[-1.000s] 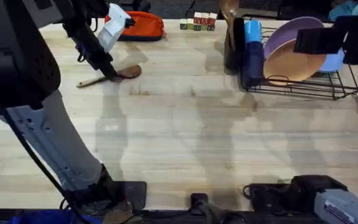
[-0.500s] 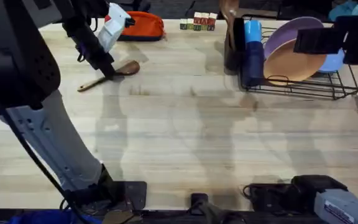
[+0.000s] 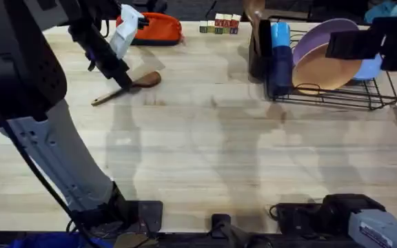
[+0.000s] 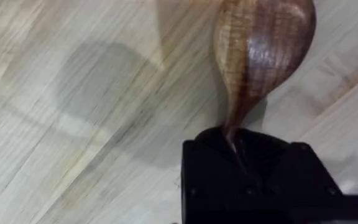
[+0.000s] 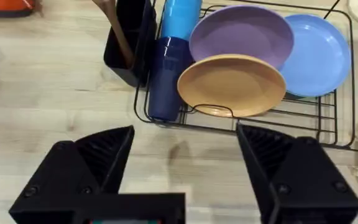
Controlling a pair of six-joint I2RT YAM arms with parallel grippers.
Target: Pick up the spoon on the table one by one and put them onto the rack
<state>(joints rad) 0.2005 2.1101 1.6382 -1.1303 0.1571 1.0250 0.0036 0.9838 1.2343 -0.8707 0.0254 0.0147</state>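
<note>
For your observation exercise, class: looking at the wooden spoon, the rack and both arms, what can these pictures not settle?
- Overhead: the spoon's neck, hidden by the left gripper.
- Left wrist: the spoon's handle, hidden behind the gripper body; whether the bowl touches the table cannot be told.
- Overhead: the rack's far right end, covered by the right arm's dark block.
- Overhead: the small blocks' markings, too small.

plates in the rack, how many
3, all standing in the black wire rack: a tan plate in front, a purple plate behind it, a blue plate beside them. More may be hidden.
</note>
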